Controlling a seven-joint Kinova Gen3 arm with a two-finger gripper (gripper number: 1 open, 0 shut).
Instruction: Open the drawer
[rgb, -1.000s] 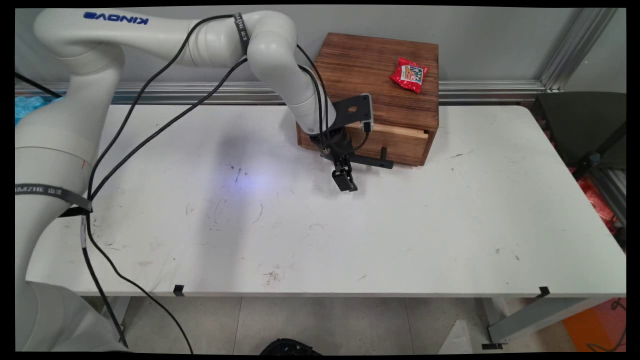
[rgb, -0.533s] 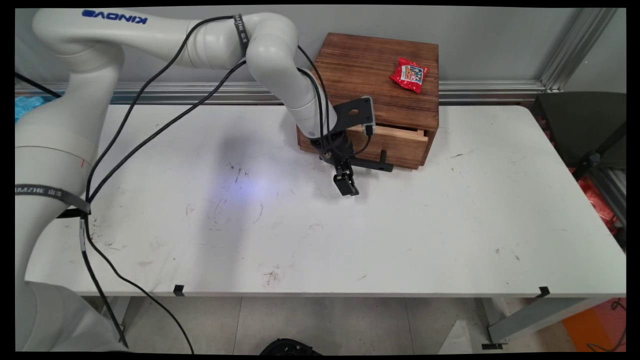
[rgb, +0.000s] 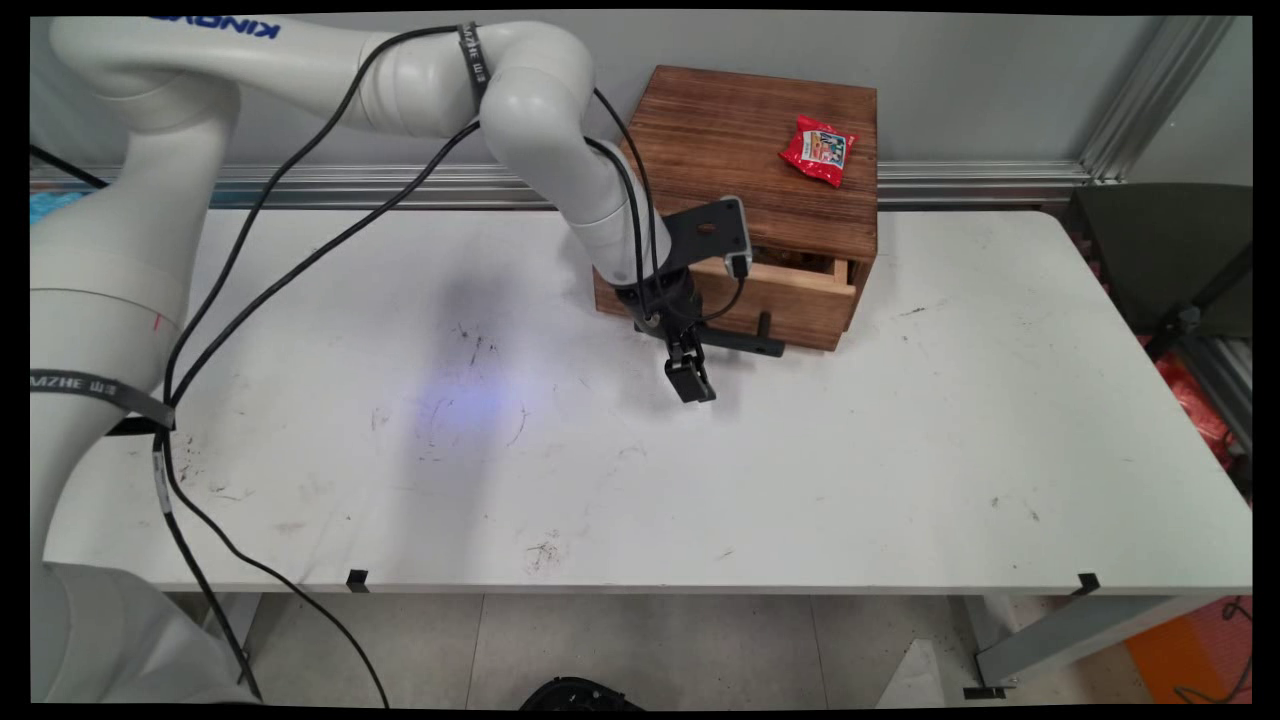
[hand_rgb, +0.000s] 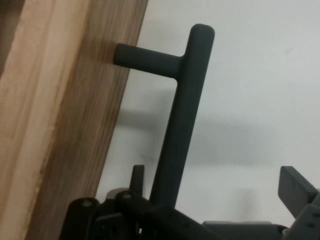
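Main view: gripper (rgb: 690, 380) open around drawer handle (rgb: 745, 344), drawer (rgb: 790, 290) slightly out; red packet (rgb: 819, 149) at box (rgb: 740, 130) top, 2 o'clock; white tabletop (rgb: 800, 480) below.

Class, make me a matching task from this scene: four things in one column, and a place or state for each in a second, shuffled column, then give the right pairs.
Things
1. red snack packet
2. drawer
3. black handle
4. wooden box

Places or states
A. stands at the table's far edge, by the wall
B. lies on top of the box
C. pulled a little way out
D. runs between the tool's fingers

Pairs: 1-B, 2-C, 3-D, 4-A
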